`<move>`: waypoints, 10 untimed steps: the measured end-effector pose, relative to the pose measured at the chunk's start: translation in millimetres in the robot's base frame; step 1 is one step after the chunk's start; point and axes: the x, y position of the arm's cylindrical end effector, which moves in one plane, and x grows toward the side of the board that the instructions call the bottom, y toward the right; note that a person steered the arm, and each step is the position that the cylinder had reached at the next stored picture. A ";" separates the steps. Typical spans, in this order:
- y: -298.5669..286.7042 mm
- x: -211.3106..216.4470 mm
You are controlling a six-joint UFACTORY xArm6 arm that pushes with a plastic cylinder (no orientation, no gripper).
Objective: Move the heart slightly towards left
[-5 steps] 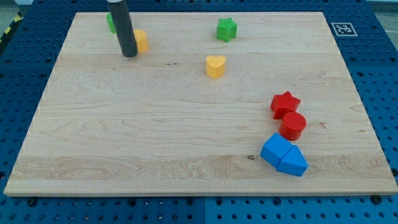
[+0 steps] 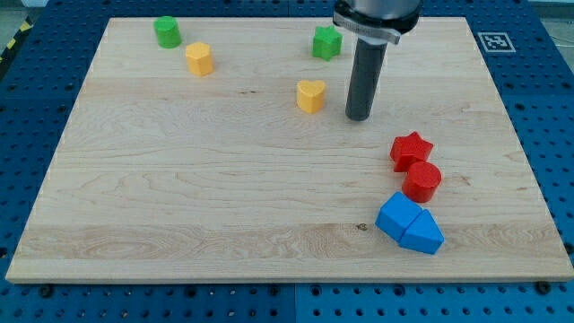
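Observation:
The yellow heart (image 2: 310, 95) lies on the wooden board (image 2: 179, 179), above the middle. My tip (image 2: 360, 116) stands on the board just to the heart's right and a little lower, with a small gap between them. The dark rod rises from it toward the view's top.
A green star (image 2: 327, 41) lies above the heart. A yellow block (image 2: 198, 58) and a green cylinder (image 2: 167, 31) sit at the top left. A red star (image 2: 410, 149), a red cylinder (image 2: 422, 181) and two blue blocks (image 2: 408, 223) cluster at the lower right.
The rod has swept from the top left, beside the yellow block, across to the heart's right. The green cylinder is now uncovered. No block has moved.

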 end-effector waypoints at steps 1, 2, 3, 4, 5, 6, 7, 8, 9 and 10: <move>-26.3 -16.2; -78.4 -17.3; -92.9 -17.3; -60.9 15.7; -55.9 39.1; 4.0 16.0; 84.3 14.2; 140.8 55.5; 161.6 96.8; 144.2 106.3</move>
